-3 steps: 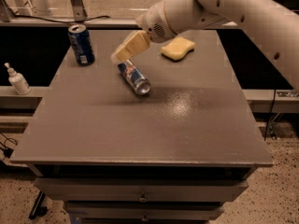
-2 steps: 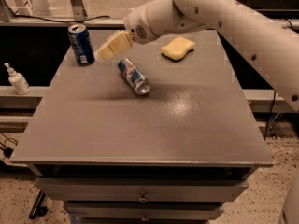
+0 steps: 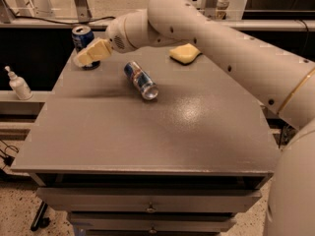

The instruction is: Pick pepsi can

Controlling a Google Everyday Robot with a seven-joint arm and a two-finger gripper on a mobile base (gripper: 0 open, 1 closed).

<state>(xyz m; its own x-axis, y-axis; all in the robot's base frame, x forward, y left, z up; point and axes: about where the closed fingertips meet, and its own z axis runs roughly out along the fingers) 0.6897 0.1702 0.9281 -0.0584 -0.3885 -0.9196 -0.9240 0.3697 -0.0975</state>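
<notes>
The pepsi can (image 3: 81, 37), dark blue with a silver top rim, stands upright at the table's far left corner. My gripper (image 3: 84, 56), with tan fingers, reaches in from the right and sits right in front of the can's lower half, covering it. A slimmer blue-and-silver can with red marks (image 3: 141, 80) lies on its side near the middle of the table, to the right of the gripper.
A yellow sponge (image 3: 184, 53) lies at the far right of the grey table (image 3: 147, 136). A white bottle (image 3: 18, 84) stands on a ledge off the table's left edge. My white arm (image 3: 221, 43) spans the right side.
My gripper has moved left across the table, from above the lying can to right in front of the pepsi can. Both cans and the sponge have stayed put.
</notes>
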